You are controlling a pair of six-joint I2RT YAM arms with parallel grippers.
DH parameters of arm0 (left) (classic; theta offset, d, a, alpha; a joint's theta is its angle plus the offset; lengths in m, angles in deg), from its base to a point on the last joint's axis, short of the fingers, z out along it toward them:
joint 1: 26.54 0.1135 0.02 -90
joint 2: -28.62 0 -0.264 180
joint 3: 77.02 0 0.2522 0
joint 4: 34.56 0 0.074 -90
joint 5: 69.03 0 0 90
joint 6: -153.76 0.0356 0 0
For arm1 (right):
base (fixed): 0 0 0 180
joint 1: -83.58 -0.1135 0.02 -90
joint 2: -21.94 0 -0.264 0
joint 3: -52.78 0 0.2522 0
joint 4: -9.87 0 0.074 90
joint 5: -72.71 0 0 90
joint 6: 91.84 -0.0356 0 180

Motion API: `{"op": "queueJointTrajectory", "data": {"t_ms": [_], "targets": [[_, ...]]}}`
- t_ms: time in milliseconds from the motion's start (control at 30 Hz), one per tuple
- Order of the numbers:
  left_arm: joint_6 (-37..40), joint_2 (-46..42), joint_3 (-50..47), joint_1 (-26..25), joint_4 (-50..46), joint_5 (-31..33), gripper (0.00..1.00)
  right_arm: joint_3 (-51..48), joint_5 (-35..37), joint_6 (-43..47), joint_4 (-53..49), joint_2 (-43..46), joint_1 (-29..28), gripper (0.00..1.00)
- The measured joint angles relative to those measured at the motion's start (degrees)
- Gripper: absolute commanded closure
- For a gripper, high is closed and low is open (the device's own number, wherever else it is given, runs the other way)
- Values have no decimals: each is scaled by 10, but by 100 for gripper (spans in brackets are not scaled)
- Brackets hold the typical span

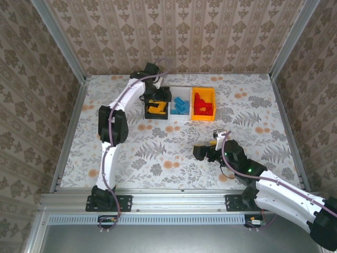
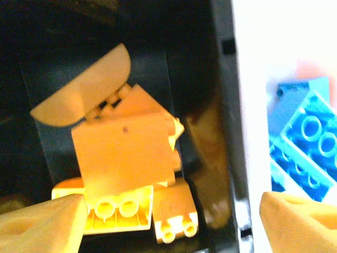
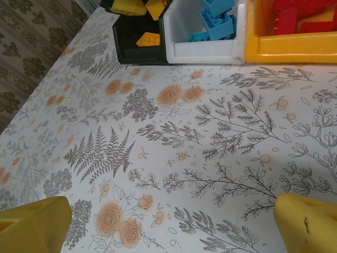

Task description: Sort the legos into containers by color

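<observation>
Left gripper hangs jaws apart over orange-yellow legos in black bin, right gripper likewise apart; sorting looks finished, next: lift clear.

This is a robotics lab cell dressed to look domestic. Bare aluminium framing holds damask wallpaper panels around a floral-covered counter. A left arm and a right arm are bolted to a metal rail.
</observation>
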Motion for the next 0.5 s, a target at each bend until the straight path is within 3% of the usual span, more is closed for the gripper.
{"op": "queueJointTrajectory", "data": {"t_ms": [100,500], "targets": [[3,-33,-30,-3,7,1,0,0,0,-6,0,2,0,0],[2,-151,-123,-2,63,-11,0,0,0,-8,0,4,0,0]]}}
